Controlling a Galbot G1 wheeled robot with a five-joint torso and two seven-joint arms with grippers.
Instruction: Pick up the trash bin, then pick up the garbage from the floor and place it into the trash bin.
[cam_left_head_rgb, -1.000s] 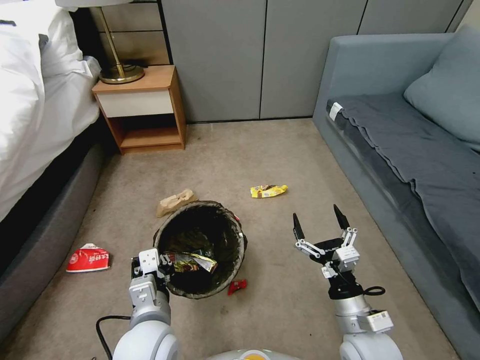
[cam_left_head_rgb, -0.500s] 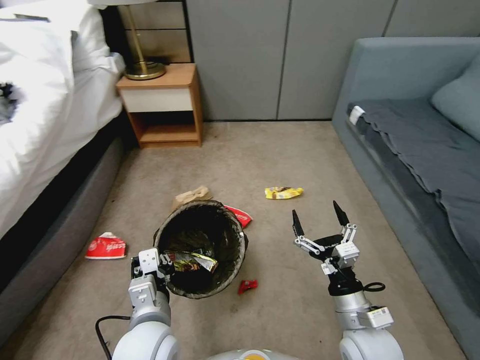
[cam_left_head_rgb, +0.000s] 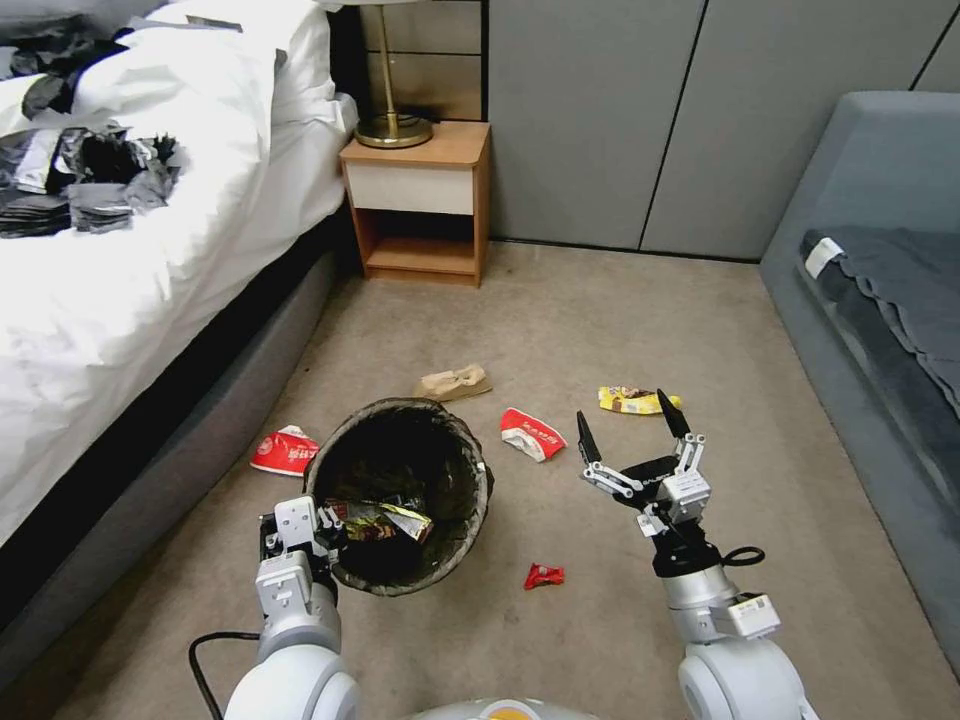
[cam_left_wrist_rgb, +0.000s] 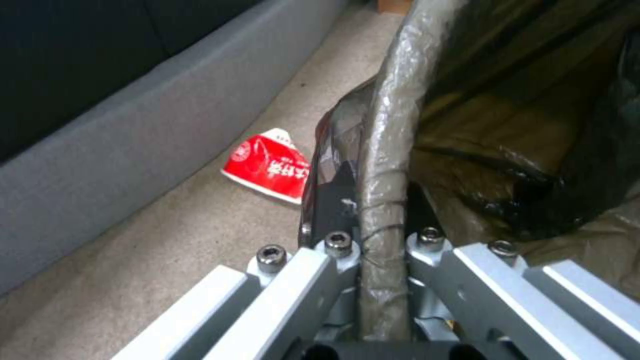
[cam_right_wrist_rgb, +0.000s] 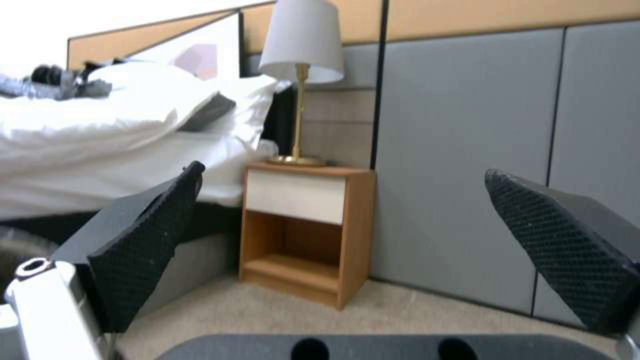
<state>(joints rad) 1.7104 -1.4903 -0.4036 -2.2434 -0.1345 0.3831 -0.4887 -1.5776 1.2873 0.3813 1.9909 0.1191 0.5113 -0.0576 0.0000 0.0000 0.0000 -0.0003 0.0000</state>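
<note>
The trash bin (cam_left_head_rgb: 415, 406) hangs off the floor, lined with a dark bag, with my left gripper (cam_left_head_rgb: 303, 533) shut on its near rim. In the left wrist view the bagged rim (cam_left_wrist_rgb: 387, 145) runs between the left gripper's (cam_left_wrist_rgb: 383, 242) jaws. Wrappers (cam_left_head_rgb: 380, 521) lie inside the bin. My right gripper (cam_left_head_rgb: 625, 414) is open and empty, held above the carpet right of the bin. The garbage on the floor is a red-and-white wrapper (cam_left_head_rgb: 285, 451) left of the bin, another (cam_left_head_rgb: 530, 436) to its right, a yellow wrapper (cam_left_head_rgb: 632, 400), a tan paper bag (cam_left_head_rgb: 455, 382) and a small red wrapper (cam_left_head_rgb: 543, 575).
A bed (cam_left_head_rgb: 150, 280) with black and grey plastic bags on it runs along the left. A wooden nightstand (cam_left_head_rgb: 420, 200) with a lamp (cam_left_head_rgb: 392, 128) stands at the wall. A grey sofa (cam_left_head_rgb: 880, 290) lines the right side. Carpet lies between them.
The camera has swung left, so the whole scene shifted right. A red-and-white wrapper has come out from behind the bin. Both arms hold the same pose.
</note>
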